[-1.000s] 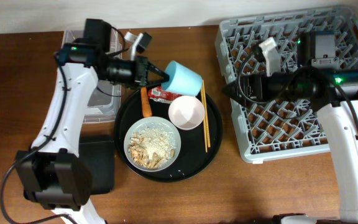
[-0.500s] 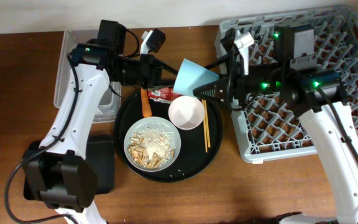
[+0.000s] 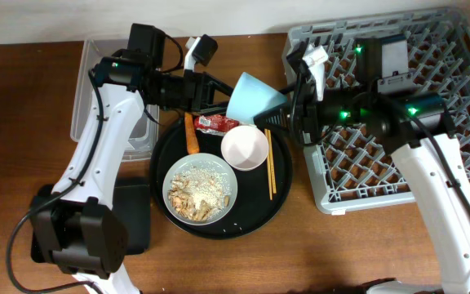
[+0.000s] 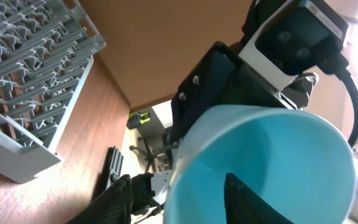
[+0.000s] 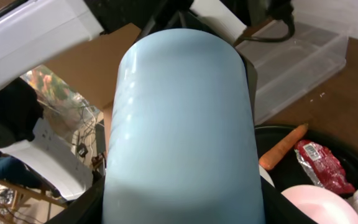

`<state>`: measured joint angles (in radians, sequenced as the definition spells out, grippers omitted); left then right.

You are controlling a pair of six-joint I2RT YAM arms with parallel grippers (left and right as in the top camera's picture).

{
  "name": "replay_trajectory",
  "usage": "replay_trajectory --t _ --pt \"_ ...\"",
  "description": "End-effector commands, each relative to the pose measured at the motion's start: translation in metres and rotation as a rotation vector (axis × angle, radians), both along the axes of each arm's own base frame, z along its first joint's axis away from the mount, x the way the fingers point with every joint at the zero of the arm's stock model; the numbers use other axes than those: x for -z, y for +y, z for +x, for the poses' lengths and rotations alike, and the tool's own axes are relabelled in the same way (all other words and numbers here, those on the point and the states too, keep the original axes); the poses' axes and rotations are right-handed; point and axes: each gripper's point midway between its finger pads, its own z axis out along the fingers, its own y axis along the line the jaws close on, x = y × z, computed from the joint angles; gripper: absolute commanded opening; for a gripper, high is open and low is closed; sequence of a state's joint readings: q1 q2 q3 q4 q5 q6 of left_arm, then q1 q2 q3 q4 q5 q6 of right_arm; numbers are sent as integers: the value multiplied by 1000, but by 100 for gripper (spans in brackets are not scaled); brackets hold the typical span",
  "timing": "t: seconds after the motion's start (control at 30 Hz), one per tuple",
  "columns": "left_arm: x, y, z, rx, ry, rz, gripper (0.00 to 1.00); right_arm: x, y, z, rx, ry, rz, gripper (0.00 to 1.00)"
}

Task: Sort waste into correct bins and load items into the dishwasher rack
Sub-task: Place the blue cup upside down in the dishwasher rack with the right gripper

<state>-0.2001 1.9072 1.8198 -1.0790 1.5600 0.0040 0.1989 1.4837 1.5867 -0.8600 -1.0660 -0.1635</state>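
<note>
**Light-blue cup** (image 3: 255,98): off the table, lying on its side in the air above the far rim of the round black tray (image 3: 282,204), between the two arms. Its mouth faces the left arm and its base faces the right.

**Left tool** (image 3: 221,96): open around the cup's rim. The left wrist view shows one finger (image 4: 247,199) inside the mouth and the other outside the wall.

**Right tool** (image 3: 277,117): at the cup's base end, fingers spread wide to either side of the body. Cannot tell whether they press on it.

**On the round tray:**
- orange carrot (image 3: 191,135)
- red snack wrapper (image 3: 215,123), just beside the carrot
- white-pink bowl (image 3: 245,149), upright
- wooden chopsticks (image 3: 269,159), lying right of the bowl
- pale grey plate (image 3: 172,174), carrying rice scraps (image 3: 201,196)

**Clear tub** (image 3: 141,135): left of the tray, partly under the left arm.

**Black rectangular tray** (image 3: 133,204): on the near side of the tub.

**Dishwasher rack** (image 3: 333,188): right of the round tray, on the table (image 3: 365,253).
</note>
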Motion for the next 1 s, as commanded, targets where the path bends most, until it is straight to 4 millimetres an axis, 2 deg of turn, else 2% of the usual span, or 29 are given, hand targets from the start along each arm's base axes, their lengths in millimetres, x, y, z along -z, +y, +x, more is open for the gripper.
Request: replay_trajectory --t 0.0,0.07,0.1,0.13,0.2,0.23,0.27,0.33,0.37,0.4,0.5,0.53,0.6,0.67,0.83,0.97 --pt "-9 1 0 3 -50 -20 63 -14 -30 8 128 -8 -12 51" --pt "-6 0 2 -5 -64 -6 72 -8 -67 15 275 33 -65 51" --pt "-3 0 4 -15 -68 16 75 1 -99 20 422 103 -115 51" --pt "0 0 5 -23 -71 31 75 9 -124 20 522 145 -157 51" --pt "3 2 8 -35 -75 49 76 36 -195 14 829 310 -274 51" --pt "3 2 8 -37 -75 49 77 51 -231 5 974 396 -340 51" --pt "6 3 11 -48 -78 67 80 74 -286 -19 1207 552 -446 51" --pt "12 4 14 -64 -83 98 80 97 -339 -55 1456 758 -541 50" --pt "12 4 14 -66 -84 103 80 106 -357 -68 1518 828 -586 51" --pt "12 4 14 -66 -84 103 80 113 -366 -74 1554 878 -600 51" --pt "12 4 14 -66 -83 103 81 135 -378 -70 1542 966 -644 51" --pt "12 4 14 -66 -83 103 80 150 -381 -66 1513 1026 -659 51" --pt "12 4 14 -66 -84 103 80 170 -379 -60 1460 1102 -652 51" --pt "14 4 15 -69 -85 111 81 184 -363 -47 1335 1132 -617 51" --pt "19 5 17 -84 -91 143 81 197 -343 -19 1257 1078 -661 52" --pt "19 5 17 -84 -91 143 81 198 -340 -28 1278 1132 -691 62"
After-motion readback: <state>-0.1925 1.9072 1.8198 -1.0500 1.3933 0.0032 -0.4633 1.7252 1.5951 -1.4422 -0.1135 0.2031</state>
